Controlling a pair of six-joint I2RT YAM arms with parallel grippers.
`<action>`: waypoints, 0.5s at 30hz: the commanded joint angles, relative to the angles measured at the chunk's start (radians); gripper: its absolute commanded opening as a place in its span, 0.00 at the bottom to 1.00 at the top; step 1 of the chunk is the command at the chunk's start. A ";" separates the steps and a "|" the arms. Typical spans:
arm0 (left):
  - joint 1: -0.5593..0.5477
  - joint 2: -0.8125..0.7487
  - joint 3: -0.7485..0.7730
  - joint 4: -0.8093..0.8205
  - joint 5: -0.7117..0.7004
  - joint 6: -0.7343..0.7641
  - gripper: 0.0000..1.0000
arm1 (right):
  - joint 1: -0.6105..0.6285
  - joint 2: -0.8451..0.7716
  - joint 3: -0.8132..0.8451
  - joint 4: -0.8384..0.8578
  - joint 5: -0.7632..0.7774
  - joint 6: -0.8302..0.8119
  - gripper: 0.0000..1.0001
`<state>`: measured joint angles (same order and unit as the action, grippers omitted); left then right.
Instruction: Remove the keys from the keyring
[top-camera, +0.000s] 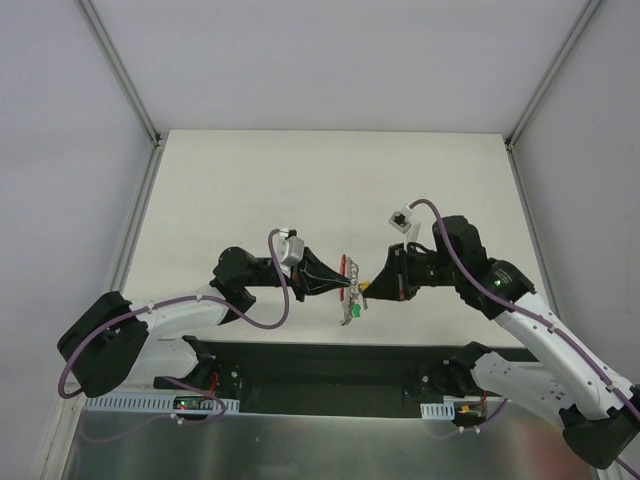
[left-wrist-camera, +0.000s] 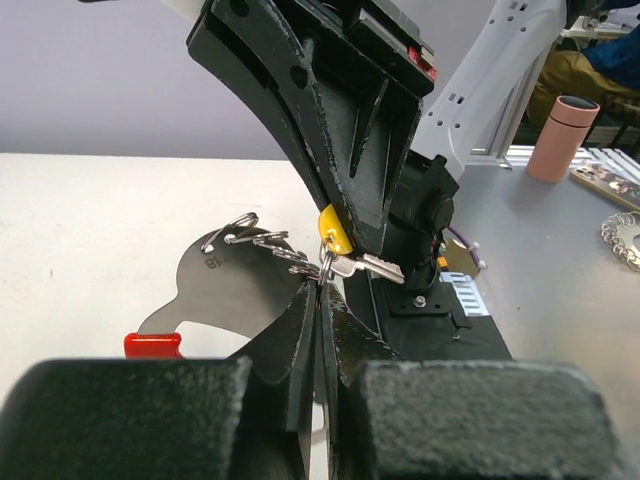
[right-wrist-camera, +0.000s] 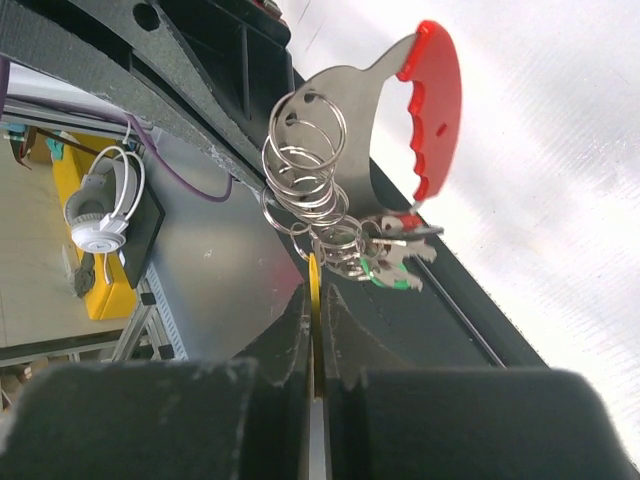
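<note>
The bunch hangs in the air between my two grippers, above the table's near edge. My left gripper (top-camera: 338, 287) (left-wrist-camera: 322, 285) is shut on a thin silvery keyring (left-wrist-camera: 327, 262). The right gripper (top-camera: 370, 287) (right-wrist-camera: 314, 290) is shut on the yellow key (right-wrist-camera: 314, 272) (left-wrist-camera: 336, 236), edge-on between its fingers. A green key (right-wrist-camera: 392, 276) (top-camera: 352, 312) and a red key (right-wrist-camera: 408, 222) dangle from the same linked rings (right-wrist-camera: 308, 165). A steel bottle opener with a red grip (right-wrist-camera: 437, 110) (left-wrist-camera: 152, 345) also hangs there.
The cream table (top-camera: 330, 190) stretches behind the bunch, with a black rail (top-camera: 330, 365) and a metal plate (top-camera: 300, 450) below it. A pink cylinder (left-wrist-camera: 565, 137) stands off to the side. White headphones (right-wrist-camera: 100, 215) lie on a stand beyond the table.
</note>
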<state>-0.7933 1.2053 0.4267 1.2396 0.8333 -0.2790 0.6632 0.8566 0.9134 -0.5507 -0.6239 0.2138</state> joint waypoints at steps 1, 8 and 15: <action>-0.007 0.023 0.035 0.379 0.023 -0.083 0.00 | -0.001 -0.033 -0.039 0.072 0.023 0.059 0.01; -0.007 0.056 0.061 0.442 0.044 -0.144 0.00 | -0.001 -0.053 -0.065 0.100 0.035 0.084 0.01; -0.001 0.056 0.089 0.442 0.046 -0.146 0.00 | -0.001 -0.062 -0.102 0.095 0.078 0.085 0.01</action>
<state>-0.7925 1.2663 0.4526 1.2449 0.8566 -0.3985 0.6632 0.8051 0.8326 -0.4816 -0.5873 0.2867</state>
